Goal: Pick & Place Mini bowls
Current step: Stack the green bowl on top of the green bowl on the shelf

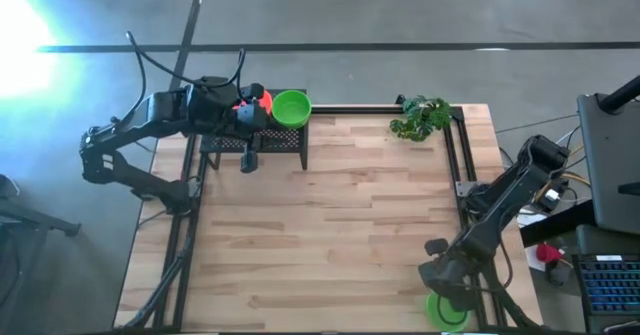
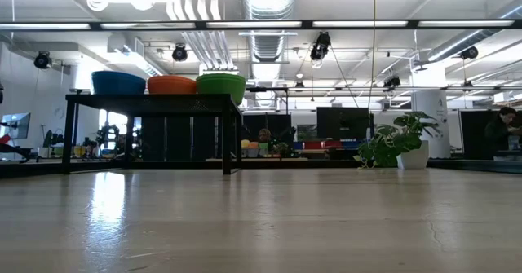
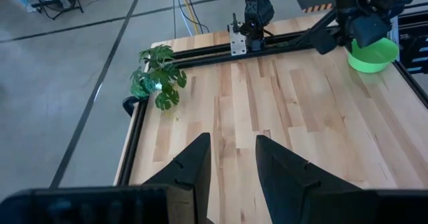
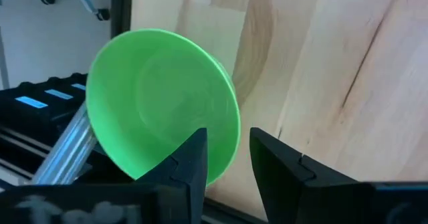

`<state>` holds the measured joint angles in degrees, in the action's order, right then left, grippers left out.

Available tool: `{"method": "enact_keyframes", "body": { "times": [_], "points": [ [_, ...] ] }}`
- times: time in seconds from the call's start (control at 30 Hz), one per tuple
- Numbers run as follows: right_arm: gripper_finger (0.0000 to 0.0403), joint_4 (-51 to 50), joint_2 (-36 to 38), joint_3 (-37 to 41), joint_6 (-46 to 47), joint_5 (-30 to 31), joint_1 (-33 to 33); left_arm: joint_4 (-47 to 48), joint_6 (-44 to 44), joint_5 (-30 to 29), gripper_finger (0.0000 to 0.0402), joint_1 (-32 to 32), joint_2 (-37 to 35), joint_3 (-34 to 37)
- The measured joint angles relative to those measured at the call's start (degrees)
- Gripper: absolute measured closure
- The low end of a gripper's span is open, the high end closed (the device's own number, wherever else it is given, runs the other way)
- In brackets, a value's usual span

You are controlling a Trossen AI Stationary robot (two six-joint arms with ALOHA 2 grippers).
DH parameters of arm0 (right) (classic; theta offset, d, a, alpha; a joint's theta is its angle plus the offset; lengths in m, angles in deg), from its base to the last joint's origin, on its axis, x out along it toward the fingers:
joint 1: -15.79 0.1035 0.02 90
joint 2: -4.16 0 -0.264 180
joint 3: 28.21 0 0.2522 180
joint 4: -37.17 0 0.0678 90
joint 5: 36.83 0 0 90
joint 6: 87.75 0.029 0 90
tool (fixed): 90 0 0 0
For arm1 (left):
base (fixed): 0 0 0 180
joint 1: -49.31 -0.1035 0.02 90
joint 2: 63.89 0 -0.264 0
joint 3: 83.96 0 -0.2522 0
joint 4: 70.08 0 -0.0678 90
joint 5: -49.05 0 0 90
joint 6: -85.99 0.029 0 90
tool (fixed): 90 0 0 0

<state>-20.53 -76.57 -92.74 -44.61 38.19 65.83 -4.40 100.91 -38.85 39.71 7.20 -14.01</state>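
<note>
- Right gripper [image 4: 227,134] is at the near right corner of the table [image 1: 330,225], its fingers parted to a middling gap.
- One green bowl [image 4: 160,97] sits right at those fingers. It is upright, its hollow facing the wrist camera, and its rim reaches into the gap between the fingers.
- Neither finger can be seen pressing on the rim, and bare wood shows through the rest of the gap.
- From above, this bowl [image 1: 447,313] lies at the table's near edge by the right corner, partly under the gripper and over the frame rail.
- Left gripper [image 3: 231,140] is at the far left of the table, by the stand [image 2: 147,102]. Its fingers are partly open, with nothing between them.
- In its wrist view the fingers point across the bare wood towards the right arm and the corner bowl.
- Three bowls sit in a row on the black stand, seen level across the table: a blue bowl [image 2: 118,82], an orange bowl [image 2: 172,85] and a second green bowl [image 2: 221,84], each touching the next.
- From above, only the orange and green ones show beside the left arm; the arm covers the blue one.
- A plant [image 1: 422,118] lies at the far right corner, well apart from both grippers.
</note>
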Motion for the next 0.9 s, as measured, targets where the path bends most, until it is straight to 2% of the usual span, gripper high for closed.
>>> {"method": "enact_keyframes", "body": {
  "times": [0.67, 0.9],
  "points": [
    [0.0319, 12.3, 0.0, 8.7, 0.3, -0.1, 0.1, 0.0, -0.3, 0.0, 0.029, 0.0, 0.0, 0.0],
    [0.0322, 19.9, 0.0, 12.5, 0.4, -0.1, 0.1, 0.0, -0.5, 0.0, 0.029, 0.0, 0.0, 0.0]
  ]
}}
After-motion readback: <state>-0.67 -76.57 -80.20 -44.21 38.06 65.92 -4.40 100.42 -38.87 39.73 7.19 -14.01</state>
